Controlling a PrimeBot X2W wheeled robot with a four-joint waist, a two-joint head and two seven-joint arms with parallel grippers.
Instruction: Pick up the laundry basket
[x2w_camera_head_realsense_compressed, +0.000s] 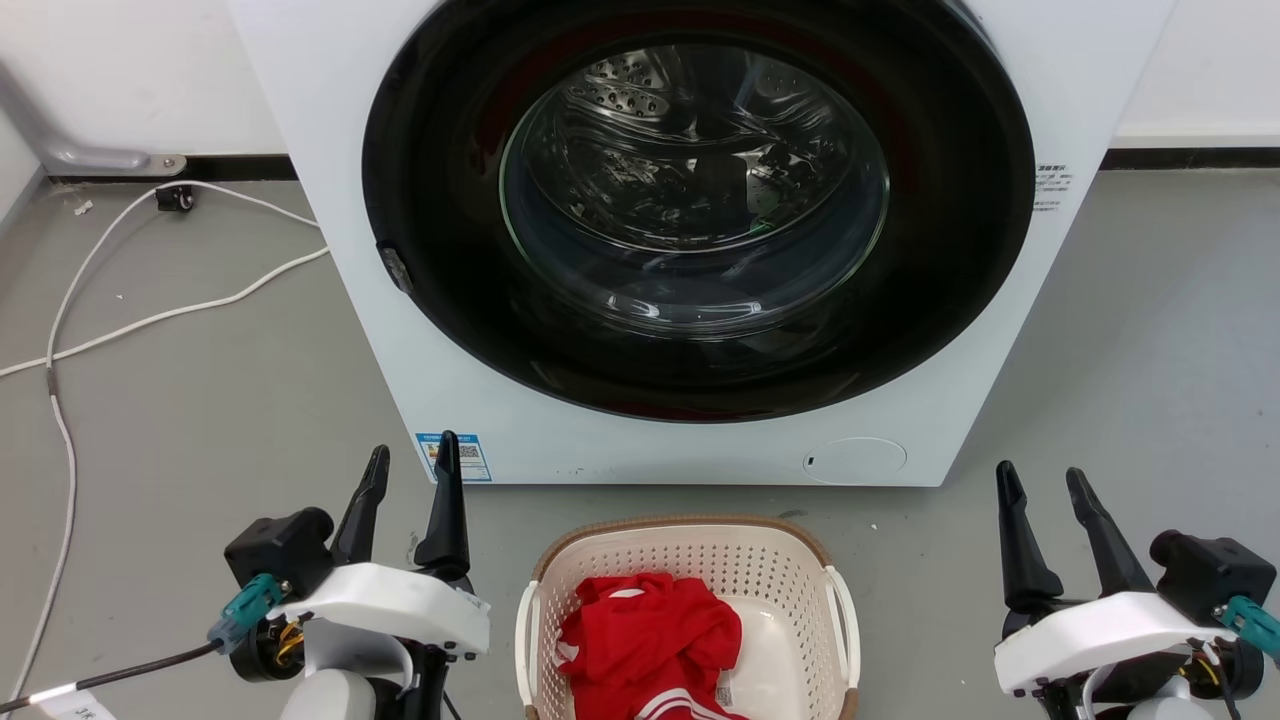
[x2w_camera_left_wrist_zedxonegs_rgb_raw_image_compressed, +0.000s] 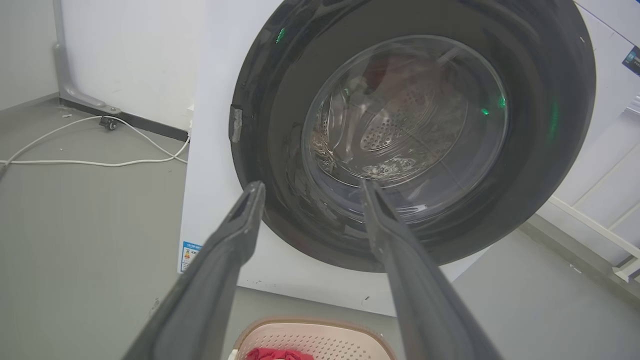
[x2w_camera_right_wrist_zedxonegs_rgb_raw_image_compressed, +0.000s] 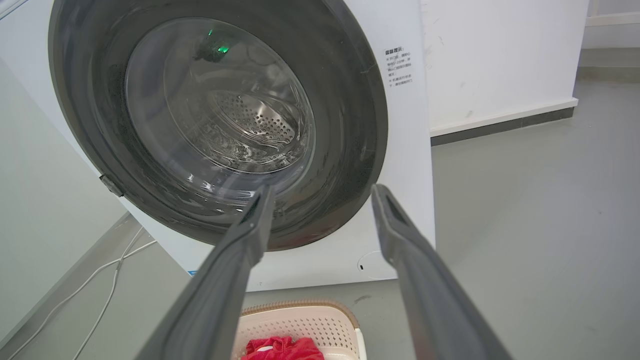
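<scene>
**Nothing grasped yet**

The left tool (x2w_camera_head_realsense_compressed: 413, 447), lower left, and the right tool (x2w_camera_head_realsense_compressed: 1039, 472), lower right, stand fingers apart and empty. Between them, at bottom centre, the laundry basket (x2w_camera_head_realsense_compressed: 690, 560) sits on the floor (x2w_camera_head_realsense_compressed: 200, 400) before the washing machine (x2w_camera_head_realsense_compressed: 650, 455). Approach, grip and lift all seem to remain.

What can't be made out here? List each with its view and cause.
Laundry basket: head view, near end cut off by bottom edge.
Red garment: head view, lower part cut off likewise.
Blue label: head view, print too small, partly behind left gripper.
Drum: every view, reflections obscure contents.
</scene>
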